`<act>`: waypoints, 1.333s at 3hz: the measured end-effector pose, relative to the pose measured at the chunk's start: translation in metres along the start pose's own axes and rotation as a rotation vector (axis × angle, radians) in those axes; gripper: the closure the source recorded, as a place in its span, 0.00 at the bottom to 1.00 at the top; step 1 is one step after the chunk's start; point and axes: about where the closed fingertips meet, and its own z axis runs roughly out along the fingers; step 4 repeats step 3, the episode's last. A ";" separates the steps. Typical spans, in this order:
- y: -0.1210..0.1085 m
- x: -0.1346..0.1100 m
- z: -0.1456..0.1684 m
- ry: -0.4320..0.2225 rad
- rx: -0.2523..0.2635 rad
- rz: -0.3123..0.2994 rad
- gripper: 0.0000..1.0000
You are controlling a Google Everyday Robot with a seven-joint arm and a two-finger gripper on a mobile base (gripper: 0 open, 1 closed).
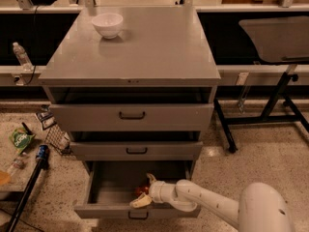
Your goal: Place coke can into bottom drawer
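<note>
The bottom drawer (104,210) of the grey cabinet is pulled out. My gripper (144,191) reaches into it from the right, low over the drawer floor. The coke can (141,189) shows as a small red shape between my two pale fingers (138,203), which stand spread apart on either side of it. The can's lower part is hidden by my fingers. I cannot tell whether the can stands upright or lies on its side.
The two upper drawers (132,116) are slightly pulled out above my arm. A white bowl (107,24) sits on the cabinet top. A plastic bottle (21,55), a green bag (20,140) and a dark pole (26,187) are at the left. A table frame (270,105) stands at the right.
</note>
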 end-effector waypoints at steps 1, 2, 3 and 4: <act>0.008 -0.015 -0.050 -0.039 0.026 0.062 0.25; 0.014 -0.025 -0.123 -0.052 0.019 0.099 0.49; 0.015 -0.030 -0.126 -0.059 0.012 0.091 0.38; 0.015 -0.030 -0.126 -0.059 0.012 0.091 0.38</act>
